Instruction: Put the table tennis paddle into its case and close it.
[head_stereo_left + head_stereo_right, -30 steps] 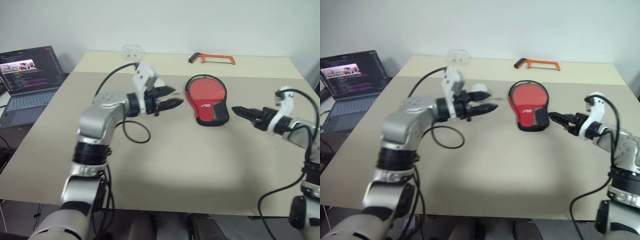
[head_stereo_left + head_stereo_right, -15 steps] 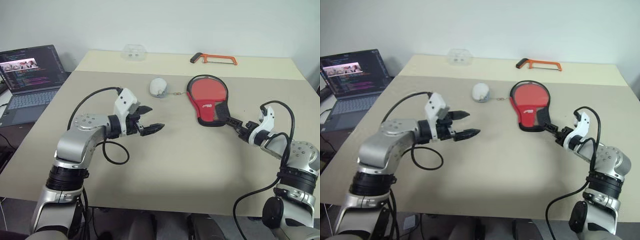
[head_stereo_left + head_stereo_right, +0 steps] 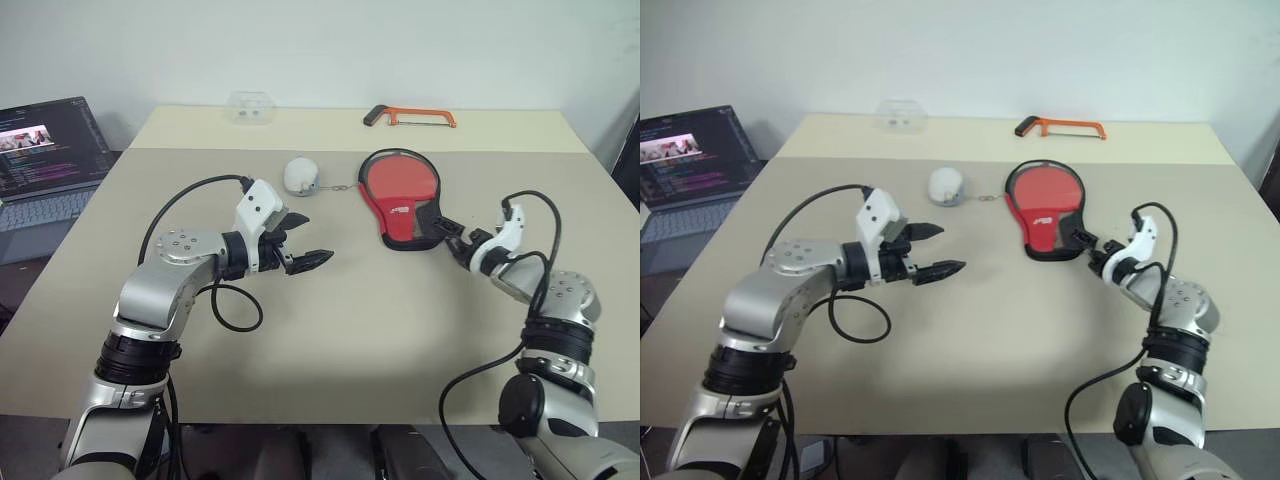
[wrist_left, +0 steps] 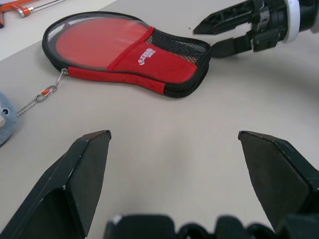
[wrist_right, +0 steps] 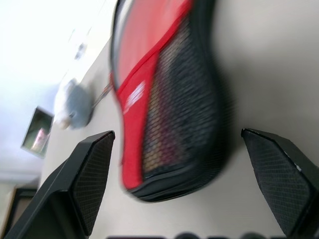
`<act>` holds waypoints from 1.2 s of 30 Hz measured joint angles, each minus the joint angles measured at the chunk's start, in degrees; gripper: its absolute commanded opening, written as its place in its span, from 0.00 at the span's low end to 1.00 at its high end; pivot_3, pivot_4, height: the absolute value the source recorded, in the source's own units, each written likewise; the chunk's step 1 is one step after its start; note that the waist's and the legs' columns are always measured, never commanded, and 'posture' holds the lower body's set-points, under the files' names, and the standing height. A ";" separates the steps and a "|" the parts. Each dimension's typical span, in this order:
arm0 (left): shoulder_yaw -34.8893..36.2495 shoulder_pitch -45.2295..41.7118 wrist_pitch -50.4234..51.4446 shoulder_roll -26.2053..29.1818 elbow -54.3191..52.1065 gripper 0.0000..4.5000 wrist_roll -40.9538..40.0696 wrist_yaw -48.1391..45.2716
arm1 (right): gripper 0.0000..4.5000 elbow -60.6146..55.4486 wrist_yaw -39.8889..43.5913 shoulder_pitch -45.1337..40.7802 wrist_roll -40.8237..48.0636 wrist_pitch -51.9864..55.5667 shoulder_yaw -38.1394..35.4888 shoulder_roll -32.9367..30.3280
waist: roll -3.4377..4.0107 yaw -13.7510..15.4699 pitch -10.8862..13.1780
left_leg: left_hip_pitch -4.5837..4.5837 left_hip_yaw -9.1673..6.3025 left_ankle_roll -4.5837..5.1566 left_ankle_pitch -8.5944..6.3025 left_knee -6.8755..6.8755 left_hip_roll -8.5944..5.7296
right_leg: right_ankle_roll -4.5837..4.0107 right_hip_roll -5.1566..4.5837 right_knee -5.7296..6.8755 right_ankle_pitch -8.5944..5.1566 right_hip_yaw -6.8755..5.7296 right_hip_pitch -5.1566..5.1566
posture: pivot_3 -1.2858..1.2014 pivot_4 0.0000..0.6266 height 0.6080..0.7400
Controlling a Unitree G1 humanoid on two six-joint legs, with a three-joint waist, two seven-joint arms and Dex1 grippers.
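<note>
**Right gripper is at the case's narrow end; left arm has pulled back**

A second ago the left gripper hung high over the table near the keychain side of the case, hiding the small plush; now the left gripper (image 3: 308, 258) sits lower and nearer the robot, its forearm bent across the table (image 3: 330, 340) and its fingers spread wide with nothing between them, pointing toward the middle of the table. The right gripper (image 3: 452, 240), which a second ago was already just to the right of the case, is still close beside it and points at the case's narrow mesh end, fingers apart and released, tips just beside the black edge; whether they touch it I cannot tell. The right wrist is rolled, its white housing turned upward.

The case (image 3: 400, 195) lies flat beyond the grippers, red side with white logo up, black mesh at the near end, its round part showing red under a clear panel. A short chain from its zip runs to a pale grey plush ball (image 3: 300, 175) just to its left. Farther back lie an orange-framed hacksaw (image 3: 410, 116) and a small clear box (image 3: 249, 105). A laptop (image 3: 45, 150) stands open off the table's left edge.
</note>
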 measured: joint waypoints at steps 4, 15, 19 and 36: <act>0.00 0.78 0.10 0.31 -0.04 0.99 0.05 0.81 | 1.00 -0.42 -0.34 -0.01 0.62 0.57 0.47 1.15 | 0.00 -0.11 0.00 | 0.00 0.01 0.00 -0.01 -0.02 0.01 | 0.00 -0.01 -0.02 0.00 0.02 -0.02 | 0.52 0.24 1.00; -0.36 1.16 0.21 0.37 -0.93 1.00 0.11 2.02 | 0.72 1.90 -2.29 -0.63 0.26 -2.61 1.05 2.38 | 0.00 -0.30 0.00 | 0.03 0.04 0.00 0.00 -0.01 0.00 | 0.00 0.00 0.01 0.00 0.05 -0.02 | 0.52 0.24 1.00; -0.57 1.15 0.20 0.43 -0.93 1.00 0.16 2.06 | 0.52 4.03 -3.15 -1.48 -0.63 -3.83 1.12 2.29 | 0.00 -0.38 0.00 | 0.04 0.05 0.00 0.00 -0.01 0.01 | 0.00 0.01 0.02 0.00 0.06 -0.02 | 0.52 0.24 1.00; -0.67 1.18 0.14 0.55 -0.95 1.00 0.91 3.07 | 0.01 -1.51 -3.75 0.71 -0.31 2.76 5.92 1.04 | -0.51 -0.29 -0.31 | -0.02 -0.05 -0.03 -0.03 -0.16 0.10 | 0.00 0.04 -0.14 -0.01 0.04 -0.01 | 0.52 0.24 1.00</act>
